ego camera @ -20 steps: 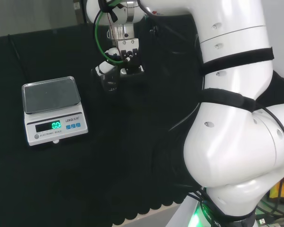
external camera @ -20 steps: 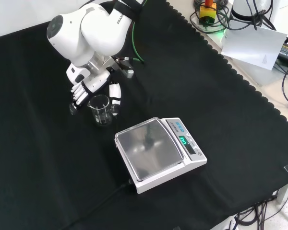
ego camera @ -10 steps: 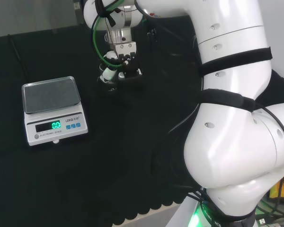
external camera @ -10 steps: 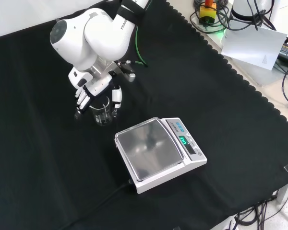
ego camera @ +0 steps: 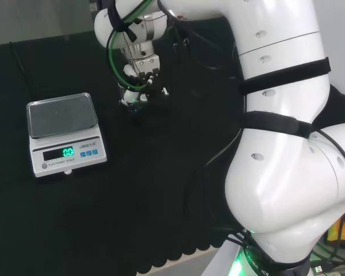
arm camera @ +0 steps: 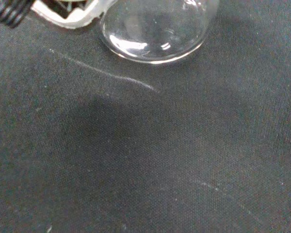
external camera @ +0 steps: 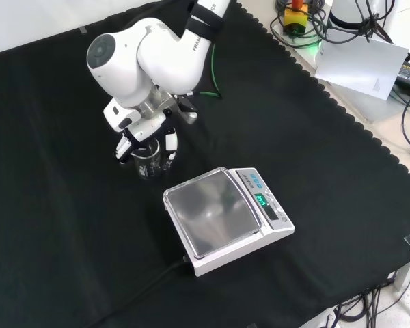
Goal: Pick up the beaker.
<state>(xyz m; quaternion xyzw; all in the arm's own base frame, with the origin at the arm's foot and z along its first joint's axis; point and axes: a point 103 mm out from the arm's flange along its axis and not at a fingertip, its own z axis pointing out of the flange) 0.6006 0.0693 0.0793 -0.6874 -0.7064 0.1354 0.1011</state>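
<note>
In the front view the clear glass beaker [external camera: 147, 158] stands upright on the black cloth [external camera: 68, 225], just up and left of the digital scale [external camera: 225, 217], and the hand [external camera: 145, 134] is down over it, with fingers on the left of its rim and the thumb on the right. The fingers bracket the glass, but whether they press on it I cannot tell. In the wrist view the beaker's rounded base [arm camera: 157, 30] rests on the cloth.
</note>
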